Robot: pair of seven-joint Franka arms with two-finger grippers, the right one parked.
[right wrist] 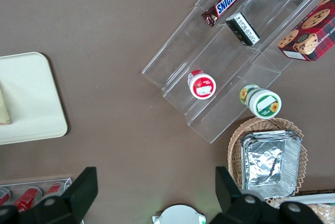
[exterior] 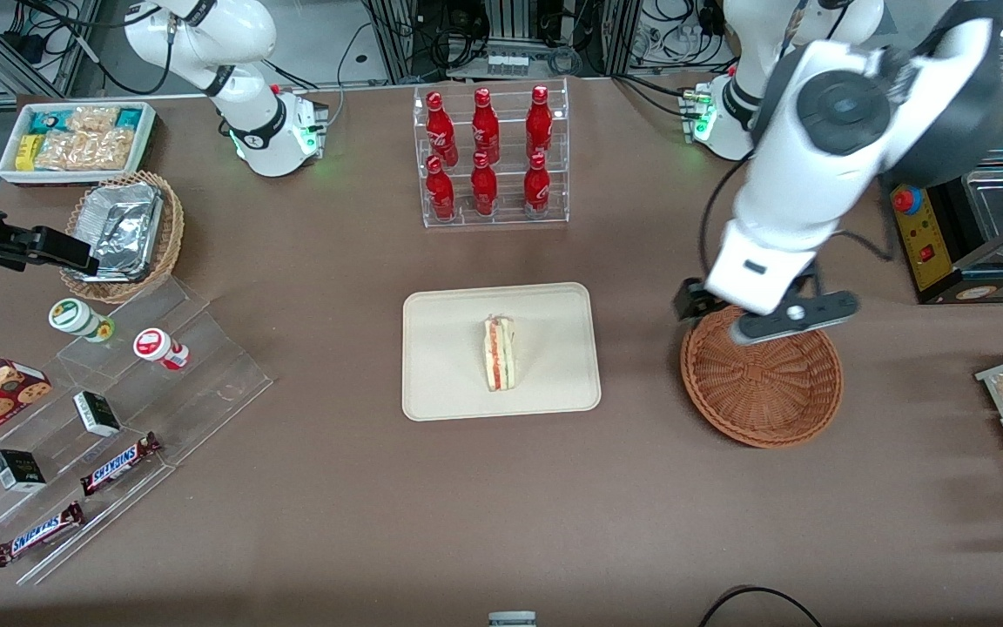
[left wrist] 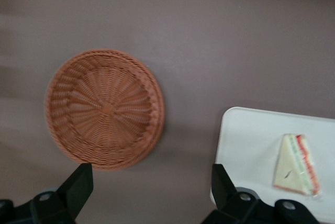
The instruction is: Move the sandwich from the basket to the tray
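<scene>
- Since it is only a small wedge of pale bread with red-orange and green filling showing along its cut edge, the sandwich looks light and soft to me, easily squashed or pulled apart in its layers.
- If it had to be lifted, I would take it across the two flat bread faces near the thick end, with a gentle squeeze; pinching along the filling edge would likely push the layers out.
- It lies near the middle of the cream tray, standing on one edge with the filling side up, so the job looks finished as far as its place goes.
- Farther along toward the working arm's end of the table sits the reddish-brown basket, and nothing lies in it; the wrist view shows its woven floor bare.
- Over the basket rim that lies farther from the front camera hangs the gripper, its two dark fingers spread wide with nothing between them.
- So the sandwich is well apart from the gripper, off to the side on the tray, with a bare strip of brown table between tray and basket.
</scene>
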